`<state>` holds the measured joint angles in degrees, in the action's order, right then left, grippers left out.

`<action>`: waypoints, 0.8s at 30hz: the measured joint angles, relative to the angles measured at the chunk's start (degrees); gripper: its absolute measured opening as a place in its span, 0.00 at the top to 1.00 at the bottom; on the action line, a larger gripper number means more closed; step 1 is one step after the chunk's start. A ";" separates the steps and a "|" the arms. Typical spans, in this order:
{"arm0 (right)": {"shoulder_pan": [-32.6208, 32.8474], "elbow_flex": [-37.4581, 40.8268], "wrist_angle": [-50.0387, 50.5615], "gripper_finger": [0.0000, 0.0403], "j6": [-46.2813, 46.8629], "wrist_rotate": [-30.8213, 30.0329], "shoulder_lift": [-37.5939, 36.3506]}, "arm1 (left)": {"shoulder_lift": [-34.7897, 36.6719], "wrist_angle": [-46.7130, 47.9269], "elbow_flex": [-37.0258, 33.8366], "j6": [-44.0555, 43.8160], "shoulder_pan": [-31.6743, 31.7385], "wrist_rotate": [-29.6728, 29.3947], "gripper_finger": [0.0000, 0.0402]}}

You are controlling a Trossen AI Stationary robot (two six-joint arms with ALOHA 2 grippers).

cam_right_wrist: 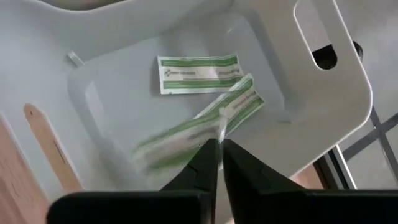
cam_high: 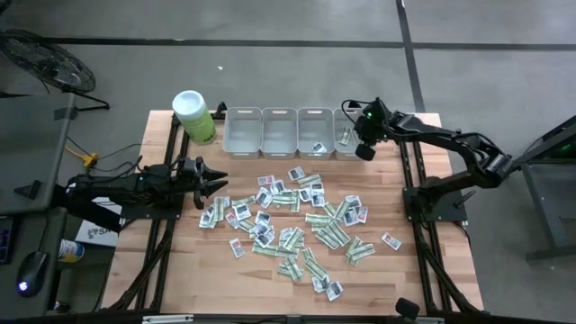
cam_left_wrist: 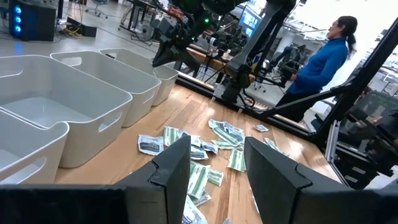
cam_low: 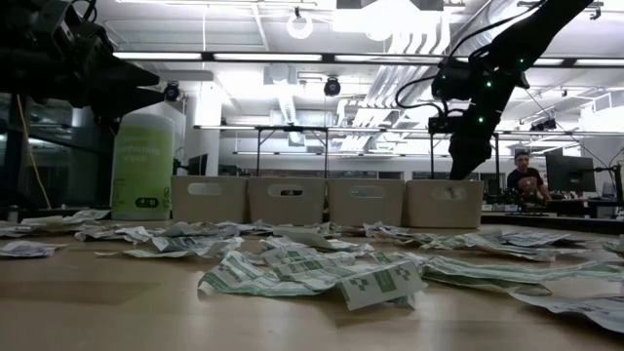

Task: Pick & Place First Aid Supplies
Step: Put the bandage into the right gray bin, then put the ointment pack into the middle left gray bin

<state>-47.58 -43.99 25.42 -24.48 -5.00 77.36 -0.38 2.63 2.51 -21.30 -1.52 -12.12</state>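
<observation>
four grey bins line our worktop's far edge; our right gripper, barely parted, releases a green-and-white strip over the rightmost bin; left gripper waits open.

No wording can be read anywhere. The green-and-white strips in the bin carry print too small to make out.

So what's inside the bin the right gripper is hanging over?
Inside the rightmost grey bin, two green-and-white strips lie flat, and a third strip sits at the right gripper. The fingers cover part of the bin's floor.
</observation>
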 joint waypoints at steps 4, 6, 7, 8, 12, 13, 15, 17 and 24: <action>0.07 0.00 0.01 0.85 0.79 -0.17 0.00 | 0.01 0.00 0.01 -0.02 0.00 0.02 0.63; 0.11 -0.05 0.01 0.78 3.36 -0.83 0.00 | 0.02 0.00 0.02 -0.02 0.00 0.02 0.63; 0.12 -0.16 0.13 0.75 5.16 -1.55 0.00 | 0.00 0.00 0.01 -0.02 0.00 0.02 0.63; 0.11 -0.57 0.85 0.72 7.59 -2.47 0.00 | 0.00 0.00 -0.01 -0.02 0.00 0.02 0.63; 0.08 -4.68 10.19 0.63 20.95 -4.57 -0.06 | 0.00 0.00 0.00 -0.02 0.00 0.02 0.63; 0.08 -6.15 13.55 0.61 24.41 -4.20 -0.09 | 0.02 0.00 0.00 -0.01 0.00 0.02 0.63; 0.08 -8.92 20.53 0.59 29.68 -1.07 -0.11 | 0.01 0.00 0.01 -0.01 0.00 0.02 0.63; 0.26 -11.24 27.05 0.58 33.75 4.21 -0.11 | 0.02 0.00 0.02 -0.02 0.00 0.02 0.63; 7.51 -11.88 41.24 0.60 36.41 12.66 -1.14 | 0.00 0.00 0.01 -0.02 0.00 0.04 0.63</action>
<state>-40.07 -55.86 66.66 11.93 7.66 76.22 -0.38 2.63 2.52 -21.32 -1.52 -12.08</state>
